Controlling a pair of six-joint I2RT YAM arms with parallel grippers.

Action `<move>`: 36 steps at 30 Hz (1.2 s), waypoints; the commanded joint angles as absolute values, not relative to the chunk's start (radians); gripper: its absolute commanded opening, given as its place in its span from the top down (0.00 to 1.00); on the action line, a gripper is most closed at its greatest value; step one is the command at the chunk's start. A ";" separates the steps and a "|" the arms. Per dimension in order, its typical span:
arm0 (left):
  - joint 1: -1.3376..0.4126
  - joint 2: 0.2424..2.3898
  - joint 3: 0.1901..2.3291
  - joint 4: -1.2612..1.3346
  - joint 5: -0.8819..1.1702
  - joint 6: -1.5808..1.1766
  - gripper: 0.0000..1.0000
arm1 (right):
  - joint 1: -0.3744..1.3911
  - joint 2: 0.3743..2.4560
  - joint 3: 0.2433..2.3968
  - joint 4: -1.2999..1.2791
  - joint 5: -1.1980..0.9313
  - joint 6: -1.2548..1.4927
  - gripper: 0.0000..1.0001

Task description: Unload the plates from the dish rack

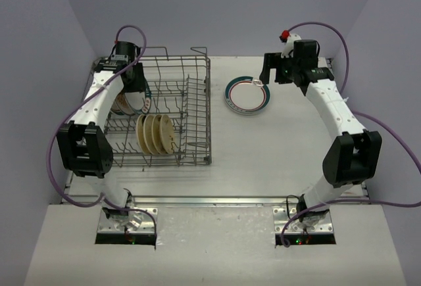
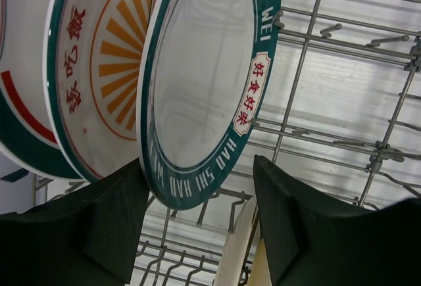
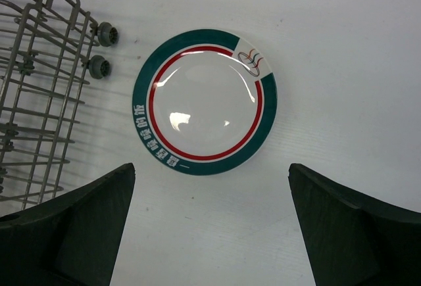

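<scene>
From above, the dish rack point(image 1: 177, 112) is seen on the left half of the table point(image 1: 276, 161). Large banded plates point(image 1: 135, 98) are stood on edge near its ten o'clock corner; a row of tan plates point(image 1: 156, 133) is stood on edge just towards five o'clock of them; the left gripper point(image 1: 136, 83) is lowered among the banded plates. A loose plate point(image 1: 247, 95) is laid flat on the table at three o'clock of the rack, apart from it; the right gripper point(image 1: 268, 75) is held just beside its two o'clock edge.

From the left wrist, the left gripper point(image 2: 197, 223) is seen spread apart; its fingers point(image 2: 99, 227) are set either side of the lower rim of a green-rimmed plate point(image 2: 204, 82), with a gap on the right side. A sunburst plate point(image 2: 105, 82) is crowded close at nine o'clock; rack wires are crossed at three o'clock.

From the right wrist, the right gripper point(image 3: 210, 233) is seen spread wide, gripping nothing; the loose plate lies at twelve o'clock, untouched. The rack's corner, with two round feet point(image 3: 102, 49), is seen at ten o'clock.
</scene>
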State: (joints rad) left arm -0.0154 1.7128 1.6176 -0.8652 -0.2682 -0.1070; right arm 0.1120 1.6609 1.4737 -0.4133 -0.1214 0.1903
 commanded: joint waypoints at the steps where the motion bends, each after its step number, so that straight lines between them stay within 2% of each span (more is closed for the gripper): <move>1: 0.000 1.742 1.651 -0.835 -0.263 -0.167 0.44 | 0.112 1.610 1.457 -0.394 -0.154 0.223 0.01; 7: 0.000 1.760 1.654 -0.833 -0.257 -0.174 0.53 | 0.112 1.601 1.444 -0.389 -0.156 0.226 0.01; 12: 0.000 1.690 1.634 -0.783 -0.216 -0.149 0.67 | 0.112 1.607 1.445 -0.389 -0.167 0.239 0.01; 19: 0.000 1.604 1.667 -0.762 -0.243 -0.119 1.00 | 0.112 1.606 1.465 -0.403 -0.178 0.257 0.01; 27: 0.000 1.487 1.775 -0.720 -0.233 -0.046 1.00 | 0.114 1.600 1.497 -0.417 -0.196 0.273 0.01; 34: 0.000 1.281 1.727 -0.552 -0.086 -0.005 1.00 | 0.115 1.547 1.463 -0.344 -0.310 0.291 0.01; 36: 0.000 1.247 1.703 -0.537 0.009 -0.009 1.00 | 0.114 1.535 1.465 -0.328 -0.373 0.305 0.01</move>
State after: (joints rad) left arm 0.0019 1.3884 1.7170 -0.7234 -0.1556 -0.0200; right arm 0.1120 1.6190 1.4475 -0.4205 -0.2479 0.2726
